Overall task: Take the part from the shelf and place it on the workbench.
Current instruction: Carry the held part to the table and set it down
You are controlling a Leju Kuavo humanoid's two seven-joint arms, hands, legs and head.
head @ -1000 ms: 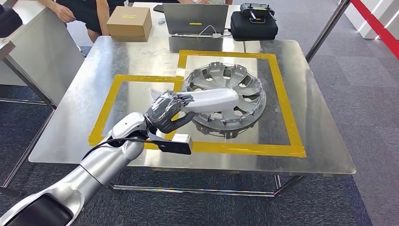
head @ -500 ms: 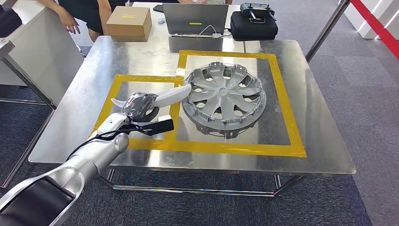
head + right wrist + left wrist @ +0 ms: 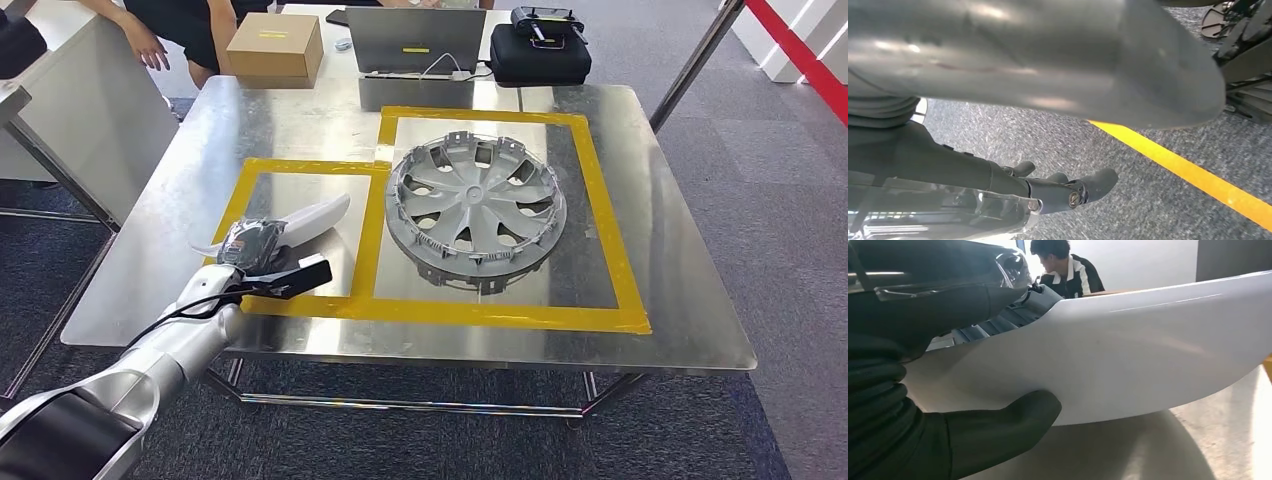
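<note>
The part, a long white curved plastic piece [image 3: 312, 218], is in my left hand [image 3: 250, 243], which grips it near one end. It hangs low over the smaller yellow-taped square [image 3: 300, 168] at the left of the steel workbench [image 3: 660, 300]; I cannot tell if it touches the surface. In the left wrist view the white part [image 3: 1148, 350] spans the picture, with my left hand [image 3: 908, 390] wrapped around it, thumb under it. My right hand [image 3: 1048, 190] hangs over grey carpet with its fingers loosely apart and nothing in them.
A silver hubcap [image 3: 475, 205] lies in the larger taped square to the right. At the table's back stand a cardboard box [image 3: 275, 45], a laptop [image 3: 415, 40] and a black case [image 3: 540, 50]. A person [image 3: 180, 25] stands at the back left beside a grey counter [image 3: 90, 110].
My left arm has swung left and back toward me, carrying the white part from over the hubcap to the smaller taped square and lowering it.
</note>
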